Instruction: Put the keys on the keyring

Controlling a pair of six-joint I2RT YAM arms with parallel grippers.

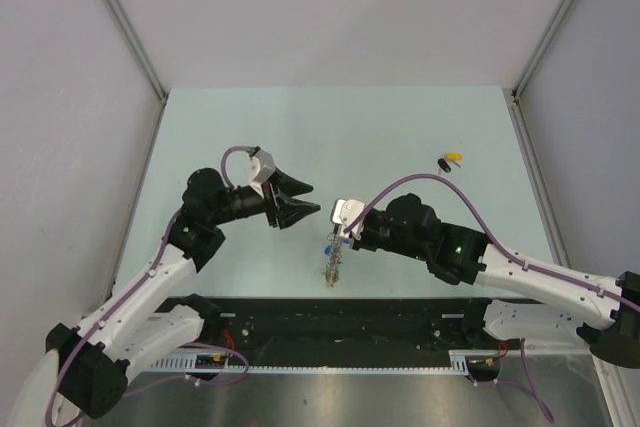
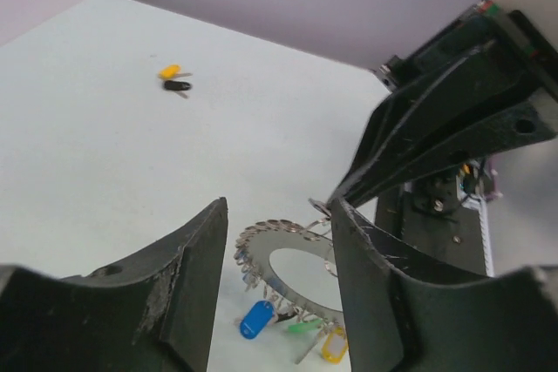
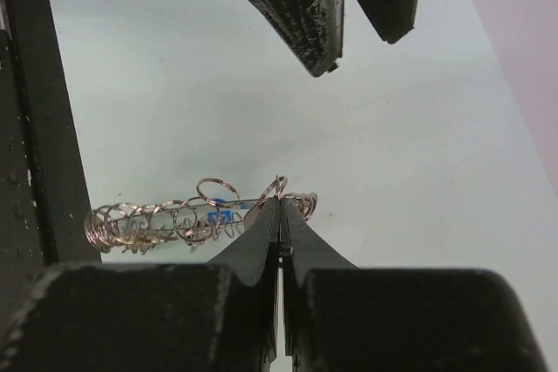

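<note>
The keyring [image 1: 333, 263], a big ring crowded with silver keys and blue, green and yellow tags, hangs on edge above the table. My right gripper [image 3: 280, 200] is shut on a small split ring at its top; the keyring [image 3: 166, 220] stretches toward the near edge from its tips. My left gripper [image 1: 316, 199] hovers open just left of it. In the left wrist view the keyring [image 2: 277, 250] shows through the gap between my open fingers [image 2: 193, 272], apart from them. The loose keys [image 1: 450, 160], one yellow-tagged and one black-tagged, lie together at the far right, and those keys [image 2: 174, 78] also lie far back in the left wrist view.
The pale green table [image 1: 240, 127] is walled by grey panels on three sides. A black rail [image 1: 340, 322] with cables runs along the near edge between the arm bases. The right arm's cable [image 1: 440, 182] arcs near the loose keys.
</note>
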